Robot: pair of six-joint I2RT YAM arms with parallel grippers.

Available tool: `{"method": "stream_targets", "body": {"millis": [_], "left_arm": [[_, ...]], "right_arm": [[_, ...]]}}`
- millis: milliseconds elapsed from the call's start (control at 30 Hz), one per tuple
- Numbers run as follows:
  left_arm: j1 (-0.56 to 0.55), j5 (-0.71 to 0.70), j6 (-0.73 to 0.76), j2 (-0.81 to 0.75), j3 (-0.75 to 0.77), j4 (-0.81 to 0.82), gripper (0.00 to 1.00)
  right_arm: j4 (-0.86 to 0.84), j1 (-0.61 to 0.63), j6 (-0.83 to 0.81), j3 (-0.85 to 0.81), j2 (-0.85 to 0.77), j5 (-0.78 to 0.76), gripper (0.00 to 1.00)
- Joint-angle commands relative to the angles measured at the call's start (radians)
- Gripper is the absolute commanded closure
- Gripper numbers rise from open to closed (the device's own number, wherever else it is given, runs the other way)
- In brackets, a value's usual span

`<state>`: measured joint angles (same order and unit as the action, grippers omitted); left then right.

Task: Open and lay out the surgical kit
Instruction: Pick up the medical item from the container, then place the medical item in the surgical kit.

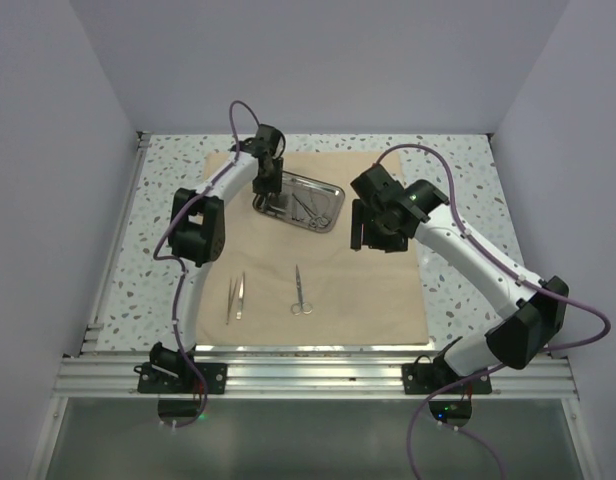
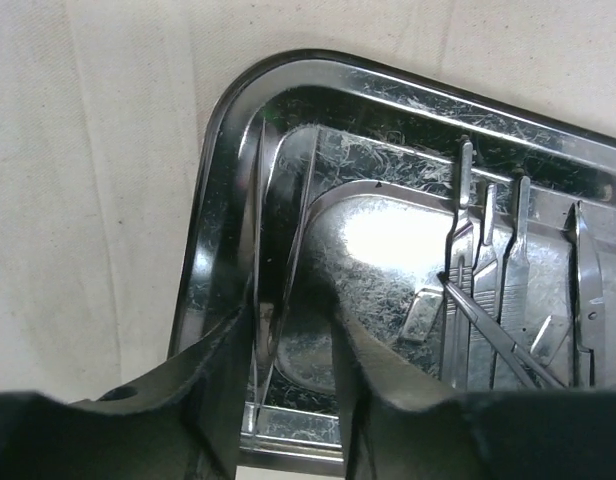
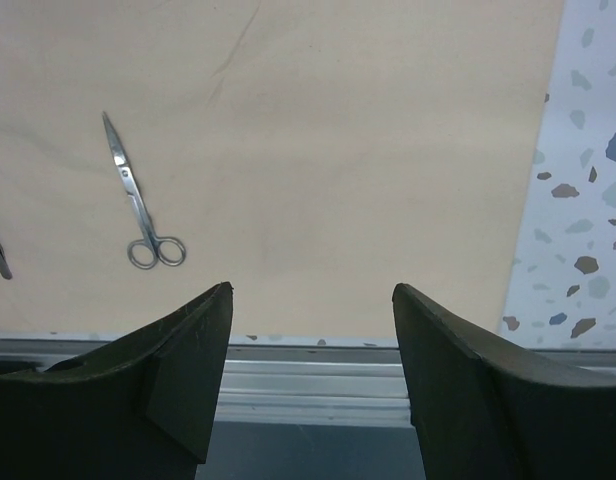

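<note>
The beige cloth wrap [image 1: 328, 290] lies spread flat on the table. The steel tray [image 1: 330, 190] sits on its far part and holds several slim instruments [image 2: 488, 270]. My left gripper [image 1: 265, 192] is down in the tray's left end; in the left wrist view it [image 2: 288, 322] is open, its fingers either side of slim tweezers [image 2: 260, 230] lying in the tray [image 2: 218, 180]. Another pair of tweezers [image 1: 235, 297] and scissors [image 1: 301, 292] lie on the near cloth. My right gripper [image 1: 371, 238] hovers open and empty over the cloth [image 3: 338, 150]; the scissors [image 3: 138, 200] show at its left.
Speckled table [image 3: 588, 200] borders the cloth on the right. An aluminium rail [image 1: 308, 375] runs along the near edge. White walls enclose the left, back and right sides.
</note>
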<state>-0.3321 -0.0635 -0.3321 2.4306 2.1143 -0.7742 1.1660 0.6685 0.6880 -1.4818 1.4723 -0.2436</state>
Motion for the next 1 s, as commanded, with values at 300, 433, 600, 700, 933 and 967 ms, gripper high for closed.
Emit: {"method": "stream_targets", "body": {"millis": [300, 433, 600, 700, 933, 967], "left_arm": [[0.015, 0.004, 0.01, -0.027, -0.013, -0.049, 1.0], [0.013, -0.001, 0.001, -0.145, -0.019, -0.059, 1.0], [0.007, 0.005, -0.033, -0.405, -0.246, -0.04, 1.0], [-0.001, 0.016, -0.067, -0.586, -0.489, 0.009, 1.0], [-0.03, 0.048, -0.15, -0.907, -0.937, 0.061, 1.0], [-0.03, 0.053, -0.16, -0.953, -0.977, 0.065, 1.0]], "right_arm": [[-0.04, -0.026, -0.033, -0.037, 0.04, 0.038, 0.32], [-0.055, -0.027, -0.056, -0.061, 0.066, 0.049, 0.32], [-0.078, -0.029, -0.088, -0.138, 0.155, 0.058, 0.32], [-0.092, -0.037, -0.114, -0.219, 0.238, 0.064, 0.32], [-0.109, -0.05, -0.188, -0.608, 0.569, 0.07, 0.34], [-0.109, -0.053, -0.194, -0.723, 0.61, 0.07, 0.34]]}}
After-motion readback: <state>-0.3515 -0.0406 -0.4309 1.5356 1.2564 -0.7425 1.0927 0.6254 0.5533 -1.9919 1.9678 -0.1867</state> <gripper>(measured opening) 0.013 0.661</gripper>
